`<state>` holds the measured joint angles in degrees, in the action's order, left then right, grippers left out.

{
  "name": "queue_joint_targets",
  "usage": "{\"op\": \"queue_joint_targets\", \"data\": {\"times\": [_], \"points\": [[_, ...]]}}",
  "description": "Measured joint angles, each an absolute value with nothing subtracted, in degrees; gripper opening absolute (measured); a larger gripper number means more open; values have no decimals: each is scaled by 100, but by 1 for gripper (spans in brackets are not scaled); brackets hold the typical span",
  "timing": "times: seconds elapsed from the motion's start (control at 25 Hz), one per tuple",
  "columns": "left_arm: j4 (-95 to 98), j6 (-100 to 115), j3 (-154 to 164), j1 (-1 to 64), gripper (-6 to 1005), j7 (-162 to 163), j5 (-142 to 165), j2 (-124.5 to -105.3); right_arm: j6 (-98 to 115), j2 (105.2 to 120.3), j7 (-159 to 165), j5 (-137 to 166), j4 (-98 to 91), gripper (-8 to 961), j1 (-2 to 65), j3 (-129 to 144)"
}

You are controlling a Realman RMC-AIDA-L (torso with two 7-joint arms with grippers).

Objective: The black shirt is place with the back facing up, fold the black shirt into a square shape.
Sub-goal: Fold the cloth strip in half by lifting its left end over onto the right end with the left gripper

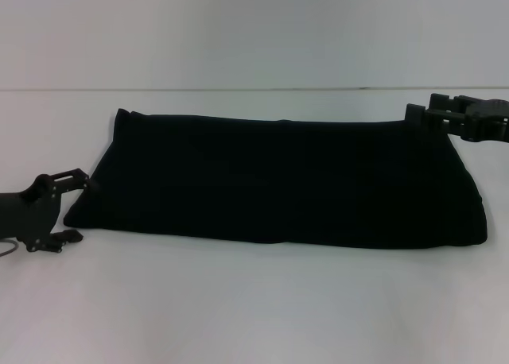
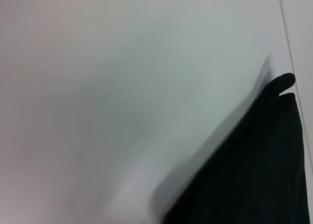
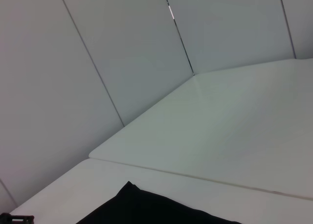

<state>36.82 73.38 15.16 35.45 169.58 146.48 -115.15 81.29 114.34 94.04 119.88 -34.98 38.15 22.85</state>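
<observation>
I see the black shirt (image 1: 278, 181) lying on the white table (image 1: 254, 308), folded into a long band running left to right across the middle. No print shows on its upper side. My left gripper (image 1: 75, 181) sits low at the shirt's near-left corner, its tip just touching the cloth edge; its fingers are apart. My right gripper (image 1: 425, 116) is at the far-right corner, raised above the shirt; its fingers are likewise apart. The left wrist view shows a shirt corner (image 2: 274, 150) on bare table.
</observation>
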Motion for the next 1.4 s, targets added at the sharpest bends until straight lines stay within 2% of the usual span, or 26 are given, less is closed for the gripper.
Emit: {"op": "queue_joint_targets", "data": {"times": [1.4], "points": [[3543,6978,1552,3673,949,16800,14571,-11484,8130,11433,9404,11988,-3500,807,3840,2274]]}}
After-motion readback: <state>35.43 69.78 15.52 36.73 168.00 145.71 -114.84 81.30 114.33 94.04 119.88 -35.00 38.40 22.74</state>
